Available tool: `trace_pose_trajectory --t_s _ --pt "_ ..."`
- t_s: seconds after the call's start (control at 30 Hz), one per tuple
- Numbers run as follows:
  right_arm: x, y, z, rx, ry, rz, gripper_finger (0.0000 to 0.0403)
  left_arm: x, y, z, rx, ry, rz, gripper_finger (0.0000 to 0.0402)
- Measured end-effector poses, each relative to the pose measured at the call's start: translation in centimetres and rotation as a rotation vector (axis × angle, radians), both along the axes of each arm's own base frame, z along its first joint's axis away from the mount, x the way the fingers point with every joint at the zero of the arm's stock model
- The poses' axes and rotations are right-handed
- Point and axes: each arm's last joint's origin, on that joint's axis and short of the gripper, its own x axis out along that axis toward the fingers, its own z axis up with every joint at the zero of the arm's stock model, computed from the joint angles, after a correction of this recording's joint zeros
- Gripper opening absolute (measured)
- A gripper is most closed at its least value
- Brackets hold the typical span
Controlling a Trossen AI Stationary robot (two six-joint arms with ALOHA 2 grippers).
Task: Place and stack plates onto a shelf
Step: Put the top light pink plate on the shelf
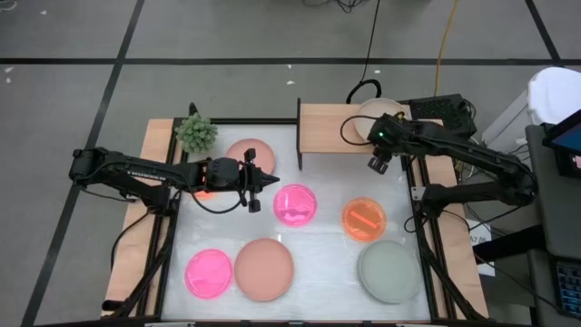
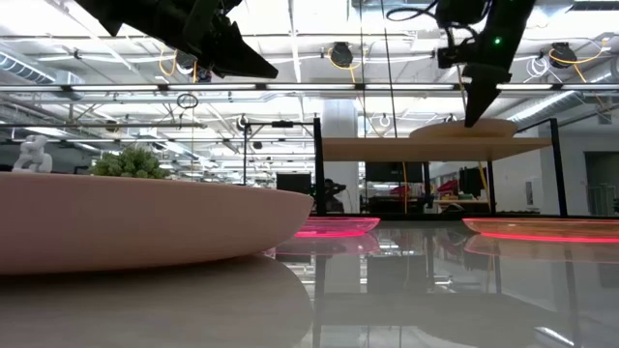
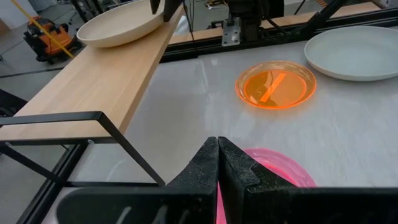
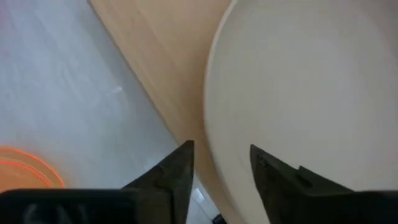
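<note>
The right gripper [image 4: 221, 165], fingers spread over the beige plate's [image 4: 298, 93] rim on the shelf [image 1: 331, 127], upper right; the left wrist view shows the left gripper [image 3: 218, 163] pressed together.

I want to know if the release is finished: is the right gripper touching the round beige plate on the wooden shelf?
Cannot tell. The right wrist view shows the right gripper open astride the beige plate's rim; no view shows contact or gap plainly.
</note>
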Motion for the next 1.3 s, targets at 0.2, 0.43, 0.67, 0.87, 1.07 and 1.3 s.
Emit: trace_pose_trajectory --t_s 0.2,0.43,0.67,0.87,1.07,1.3 --pt "-1.0 1.4 1.3 -0.027 -0.092 0.008 0.0188 0.0 0.0 0.0 0.003 0.001 -0.001 0.0001" --pt "-1.2 3.2 2.6 -0.125 -0.205 0.053 0.0203 -0.2 0.0 -0.5 0.020 0.059 -0.009 0.0015" --pt "-0.8 6.0 3.0 -0.089 -0.284 0.169 0.0203 -0.5 -0.7 -1.1 0.029 0.133 -0.039 0.0071" --pt "-0.1 8.8 3.0 -0.034 -0.349 0.292 0.0203 -0.4 -2.3 -2.3 0.091 0.225 -0.127 0.0087" --pt "1.0 11.3 1.7 -0.023 -0.429 0.455 0.0203 0.4 -4.6 -4.7 0.237 0.337 -0.287 0.0088" --pt "1.3 12.9 0.6 -0.039 -0.435 0.588 0.0203 1.4 -5.7 -8.2 0.319 0.471 -0.349 0.0088"
